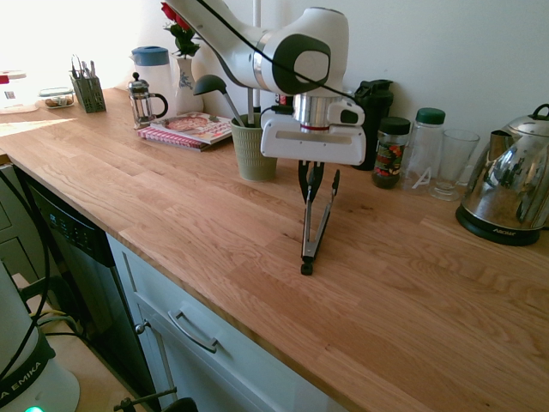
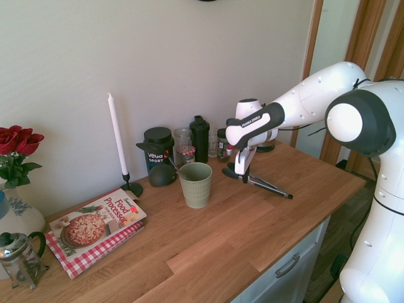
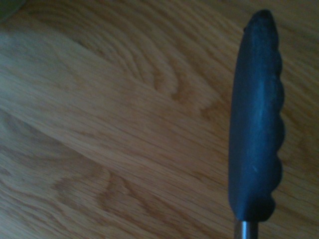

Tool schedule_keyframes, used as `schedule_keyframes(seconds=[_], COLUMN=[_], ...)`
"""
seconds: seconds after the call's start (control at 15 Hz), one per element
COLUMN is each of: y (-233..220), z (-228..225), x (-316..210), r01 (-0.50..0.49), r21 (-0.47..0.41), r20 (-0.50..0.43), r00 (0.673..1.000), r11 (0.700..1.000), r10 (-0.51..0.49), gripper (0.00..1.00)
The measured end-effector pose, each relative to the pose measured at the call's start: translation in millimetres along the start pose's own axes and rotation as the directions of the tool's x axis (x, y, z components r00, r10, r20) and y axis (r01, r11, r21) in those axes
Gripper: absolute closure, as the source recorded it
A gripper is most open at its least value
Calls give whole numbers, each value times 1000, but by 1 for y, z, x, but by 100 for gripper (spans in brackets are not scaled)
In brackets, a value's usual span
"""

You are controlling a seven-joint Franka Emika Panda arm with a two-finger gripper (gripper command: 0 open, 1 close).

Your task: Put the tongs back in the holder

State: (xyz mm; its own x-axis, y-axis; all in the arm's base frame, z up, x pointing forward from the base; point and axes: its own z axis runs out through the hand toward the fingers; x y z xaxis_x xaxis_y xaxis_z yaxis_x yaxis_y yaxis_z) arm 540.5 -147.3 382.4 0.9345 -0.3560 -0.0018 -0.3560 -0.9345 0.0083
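"How's the arm posed?"
"Reaching over the bench (image 1: 189, 206), hand downward, pincer (image 1: 310, 199) closed on one arm of the tongs (image 1: 321, 237)."
"Which way do they point?"
"They're on the bench near the holder (image 1: 256, 154), long axis slanting wallward, black tips towards the wall, hinge frontward."
"Anything hidden?"
"The wrist view cuts off all but one tip and a bit of shaft."

Cannot see all of the kettle (image 1: 510, 184), cropped by the first exterior view's right edge, nor the whole vase (image 2: 22, 218) in the second. Cannot see the tongs' (image 3: 256, 119) far arm end; out of frame in the wrist view.
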Motion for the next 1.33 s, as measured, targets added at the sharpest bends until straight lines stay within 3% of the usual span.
schedule_keyframes(seconds=[0.53, 1.0, 1.13, 1.33], y=[-13, -124, -155, -175], z=[-159, -334, -340, -301], x=[-26, -106, -118, -102], r01=[-75, -15, -9, -45], r21=[142, 265, 262, 250], r20=[-122, -288, -310, -298], r00=[988, 953, 946, 947], r11=[987, 964, 965, 967], r10=[93, 94, 93, 121], gripper=[100, 100, 100, 100])
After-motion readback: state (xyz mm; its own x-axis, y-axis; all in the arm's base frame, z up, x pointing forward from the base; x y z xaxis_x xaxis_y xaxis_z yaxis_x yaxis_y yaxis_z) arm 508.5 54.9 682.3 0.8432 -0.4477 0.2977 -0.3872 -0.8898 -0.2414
